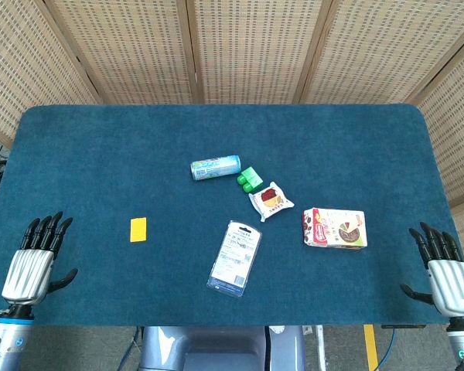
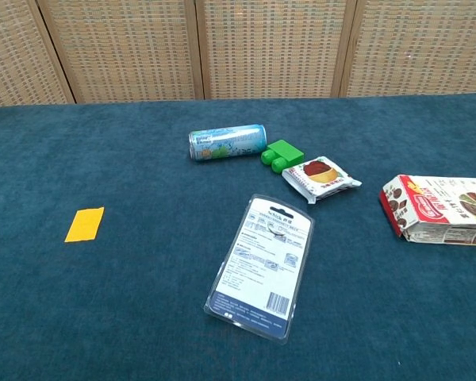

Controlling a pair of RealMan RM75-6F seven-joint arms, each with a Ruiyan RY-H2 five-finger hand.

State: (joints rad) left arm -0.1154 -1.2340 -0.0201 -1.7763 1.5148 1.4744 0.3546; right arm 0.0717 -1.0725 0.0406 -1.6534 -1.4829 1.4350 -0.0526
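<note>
Two hands, both yours, both empty. Your left hand sits at the near left corner of the table, fingers straight and spread, thumb out to the side, holding nothing. Your right hand is at the near right edge, same pose: fingers apart, nothing in them. Neither hand shows in the chest view.

Nearest your left hand is the yellow tag, flat on the cloth, well apart from the fingers. Nearest your right hand is the box, lying on its side, its left end flap looks open (contents not visible, cannot tell if anything is inside). It is near your right hand but not touching it.

Mid-table, the can lies on its side. Just beside its right end sits the green block; cannot tell if they touch. Just beside the block, toward you, is the snack pack, sealed, lying flat and tilted. The blister pack lies flat, printed back up, nearer to you than the snack pack and apart from it; whatever it holds is hidden under the card.

Woven screens stand behind the table.
</note>
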